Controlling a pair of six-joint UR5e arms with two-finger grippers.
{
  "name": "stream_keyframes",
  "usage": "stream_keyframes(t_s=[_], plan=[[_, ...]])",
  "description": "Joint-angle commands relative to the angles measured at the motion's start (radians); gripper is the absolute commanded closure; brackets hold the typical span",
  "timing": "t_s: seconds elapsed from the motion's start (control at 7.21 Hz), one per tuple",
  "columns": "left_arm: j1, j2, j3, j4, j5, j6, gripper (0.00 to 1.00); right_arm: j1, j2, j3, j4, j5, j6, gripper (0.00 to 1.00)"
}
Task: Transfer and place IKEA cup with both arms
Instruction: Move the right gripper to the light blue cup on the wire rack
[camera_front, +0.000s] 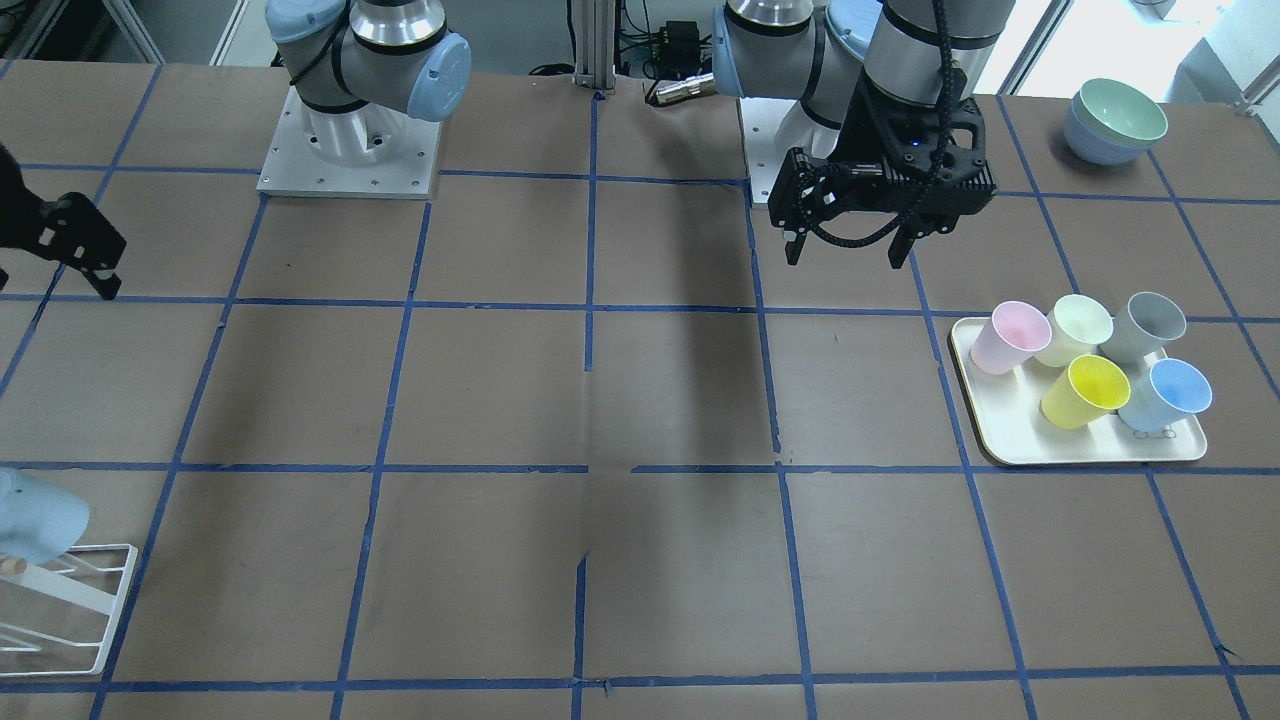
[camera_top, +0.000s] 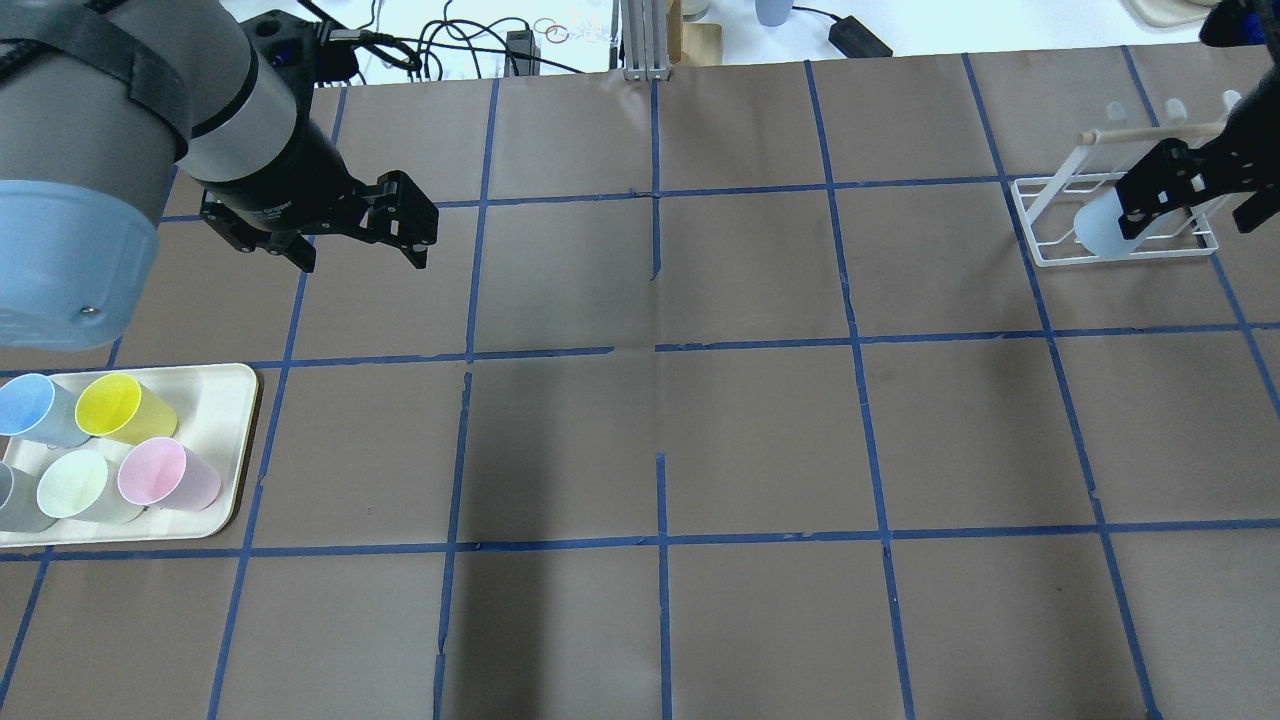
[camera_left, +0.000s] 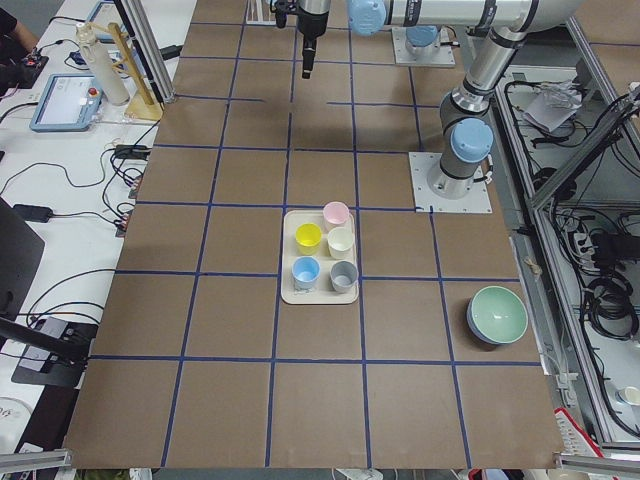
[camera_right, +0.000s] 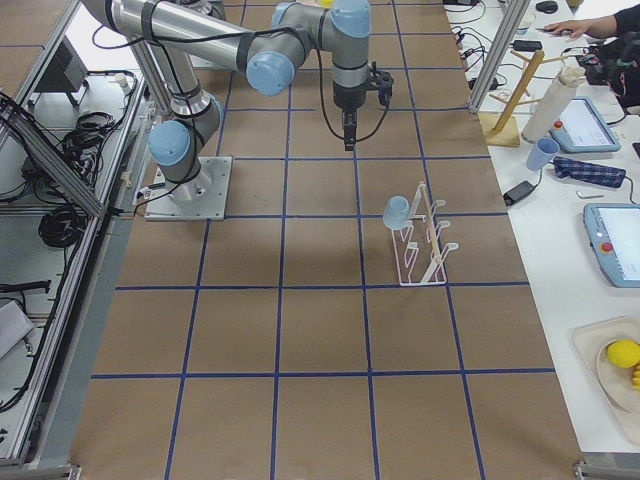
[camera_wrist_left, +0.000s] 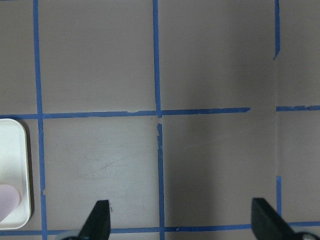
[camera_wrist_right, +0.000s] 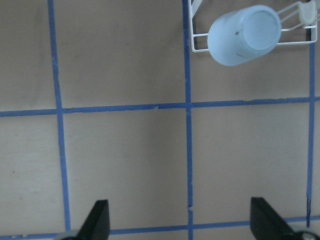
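Observation:
The IKEA cup (camera_top: 1098, 228), pale blue, hangs mouth-down on a peg of a white wire rack (camera_top: 1050, 245) at the table's right end. It also shows in the right wrist view (camera_wrist_right: 244, 35), the front view (camera_front: 35, 515) and the right side view (camera_right: 397, 210). My right gripper (camera_top: 1190, 212) is open and empty, raised above the table beside the rack; the cup lies beyond its fingertips (camera_wrist_right: 100, 215). My left gripper (camera_top: 362, 262) is open and empty, raised over bare table behind the tray; it also shows in the front view (camera_front: 848, 255).
A cream tray (camera_top: 222, 395) at the left end holds a near-identical blue cup (camera_top: 35, 408), a yellow cup (camera_top: 118, 408), a pink cup (camera_top: 165, 475), a pale green one and a grey one. Stacked bowls (camera_front: 1115, 120) stand near the left arm's base.

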Motion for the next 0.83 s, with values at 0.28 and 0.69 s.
stream_keyframes(t_s=[0.28, 0.69], plan=[[-0.002, 0.003, 0.0, 0.001, -0.001, 0.0, 0.0, -0.068, 0.114, -0.006, -0.152, 0.001, -0.136, 0.0], [-0.002, 0.008, -0.003, 0.0, 0.001, 0.0, 0.0, -0.069, 0.235, -0.006, -0.313, 0.018, -0.158, 0.0]])
